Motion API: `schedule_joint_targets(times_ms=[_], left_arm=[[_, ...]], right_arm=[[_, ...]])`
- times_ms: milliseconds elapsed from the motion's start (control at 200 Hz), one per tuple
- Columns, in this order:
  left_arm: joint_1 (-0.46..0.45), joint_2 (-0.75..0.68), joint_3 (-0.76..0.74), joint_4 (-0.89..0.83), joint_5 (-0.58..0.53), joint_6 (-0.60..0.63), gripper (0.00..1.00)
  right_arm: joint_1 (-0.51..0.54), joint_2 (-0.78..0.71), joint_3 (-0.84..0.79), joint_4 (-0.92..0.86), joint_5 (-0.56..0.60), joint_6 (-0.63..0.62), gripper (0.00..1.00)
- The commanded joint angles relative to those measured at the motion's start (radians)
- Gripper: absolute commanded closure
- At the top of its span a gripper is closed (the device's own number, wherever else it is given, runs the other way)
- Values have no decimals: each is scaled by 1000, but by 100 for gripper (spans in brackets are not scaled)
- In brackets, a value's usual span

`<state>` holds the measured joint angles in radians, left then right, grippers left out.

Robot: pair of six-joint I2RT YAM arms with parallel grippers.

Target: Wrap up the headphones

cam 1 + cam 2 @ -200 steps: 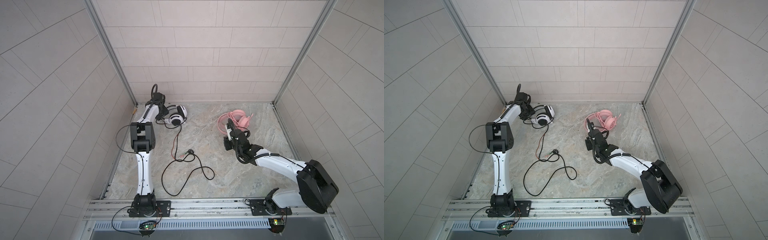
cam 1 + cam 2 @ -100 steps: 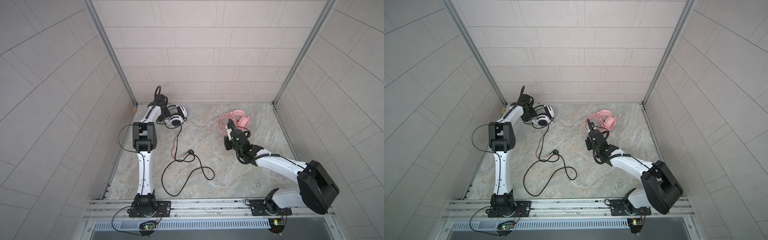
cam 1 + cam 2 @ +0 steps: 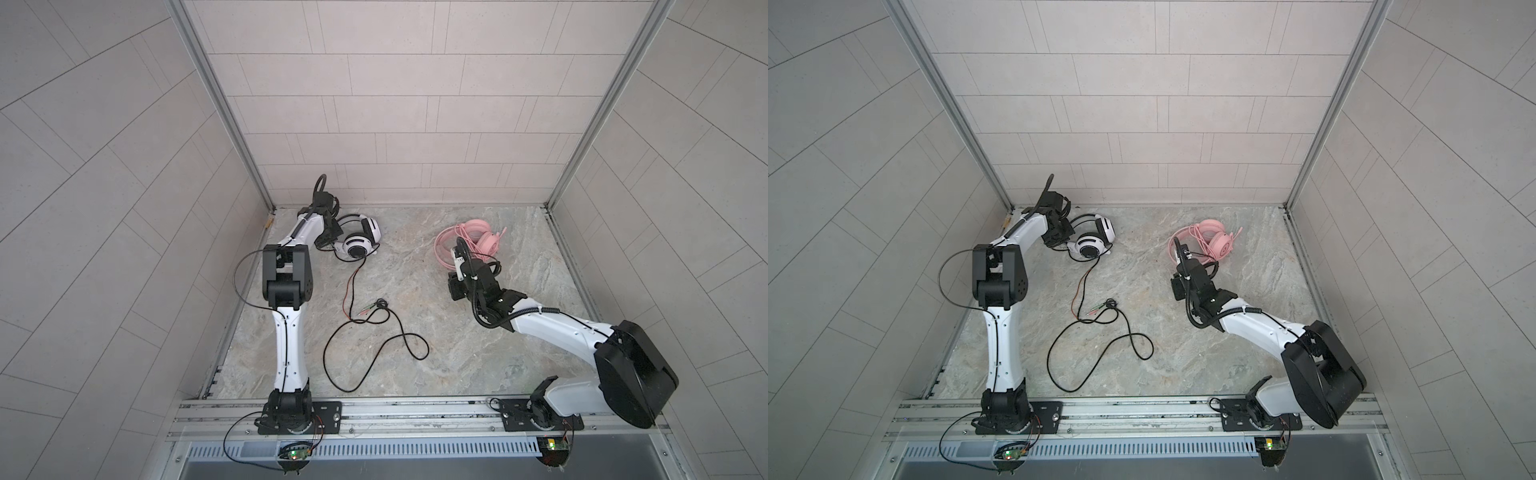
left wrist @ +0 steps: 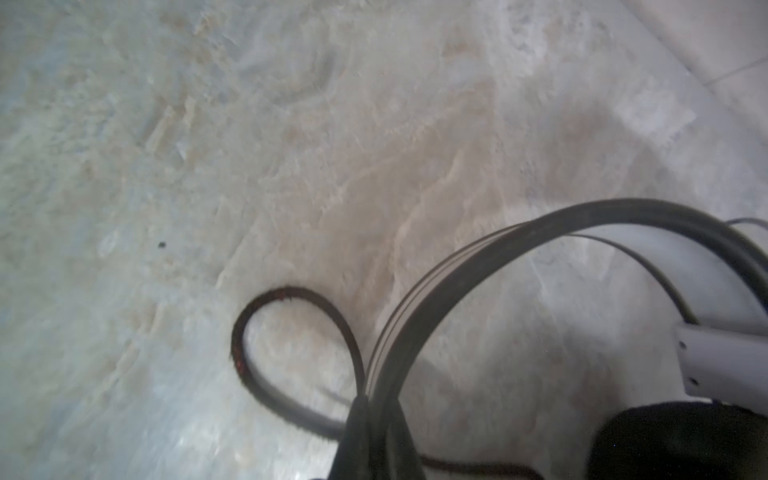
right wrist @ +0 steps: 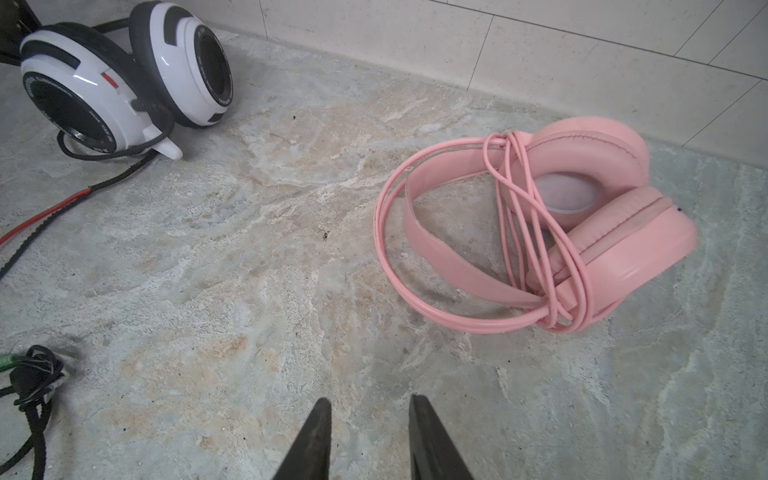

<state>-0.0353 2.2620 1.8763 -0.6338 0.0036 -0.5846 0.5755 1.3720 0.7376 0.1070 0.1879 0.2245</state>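
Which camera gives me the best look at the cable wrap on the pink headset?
The right wrist view: the pink headset sits close up, its pink cable visibly wound across the headband. Both top views show it small, coils indistinct. The left wrist view misses it.

pink headset [image 5: 602, 232] seen all pink, wound cord included. white headset [image 5: 104, 95] noted white with black pads, rings and band, small red mark on one cup. its cable [image 5: 118, 178] braided black, one stretch red; plugs [image 3: 365, 310] green and pink. table [image 5: 249, 257] marbled grey-beige. walls [image 3: 374, 83] tiled pale grey. left arm [image 3: 286, 353] and right arm [image 3: 557, 332] white, joints black
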Motion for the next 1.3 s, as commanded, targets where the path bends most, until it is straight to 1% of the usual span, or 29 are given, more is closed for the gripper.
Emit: schedule_joint_targets(times_ms=[0,125,235,305,400,425,450,480,565,580,620,651,676,701,746,761,776,881,956,1021,1106,1191,1236,1296], left_arm=[[-55,-239,-159,133,-15,-4,100],[-141,-401,-345,207,-19,-15,100],[-214,-504,-500,250,-25,-46,100],[-249,-560,-592,308,-16,-72,100],[-294,-616,-654,308,-30,-75,100],[-310,-630,-669,306,-44,-75,100],[-326,-644,-687,305,-54,-72,100],[-344,-660,-709,305,-66,-68,100],[-384,-690,-766,316,-105,-68,100],[-387,-694,-774,319,-105,-70,100],[-393,-699,-793,324,-109,-77,100],[-398,-702,-809,329,-114,-81,100],[-402,-703,-820,336,-113,-83,100],[-406,-703,-830,345,-114,-83,100],[-415,-704,-844,348,-119,-82,100],[-420,-704,-850,348,-120,-84,100],[-423,-703,-854,349,-119,-87,100],[-464,-725,-885,350,-143,-110,100],[-506,-751,-912,350,-202,-125,100],[-534,-763,-926,350,-245,-135,100],[-555,-760,-940,359,-256,-179,100],[-589,-750,-941,359,-287,-184,100],[-596,-743,-945,359,-296,-191,100],[-600,-734,-945,358,-312,-199,100]], right_arm=[[3,-21,-4,-3,9,6,67],[0,-31,-11,10,9,22,67],[-7,-27,-24,39,-19,42,66],[-8,-27,-27,52,-51,58,62],[-10,-46,-52,96,-87,70,55],[-10,-53,-59,105,-87,78,52],[-10,-61,-69,119,-86,88,47],[-9,-71,-79,137,-98,93,43],[-11,-91,-93,172,-177,93,41],[-11,-94,-93,180,-187,95,38],[-10,-101,-99,202,-224,115,36],[-10,-98,-107,231,-258,135,30],[-11,-91,-112,261,-287,150,28],[-10,-80,-112,287,-314,168,19],[-8,-45,-111,325,-364,198,12],[-9,-32,-107,330,-379,209,4],[-8,-20,-101,334,-388,217,1],[11,47,-65,339,-428,249,1],[28,76,-37,290,-389,250,1],[36,110,0,235,-386,243,1],[41,156,44,177,-390,265,1],[51,197,55,202,-423,289,1],[63,213,58,205,-417,298,1],[80,228,80,149,-384,317,1]])
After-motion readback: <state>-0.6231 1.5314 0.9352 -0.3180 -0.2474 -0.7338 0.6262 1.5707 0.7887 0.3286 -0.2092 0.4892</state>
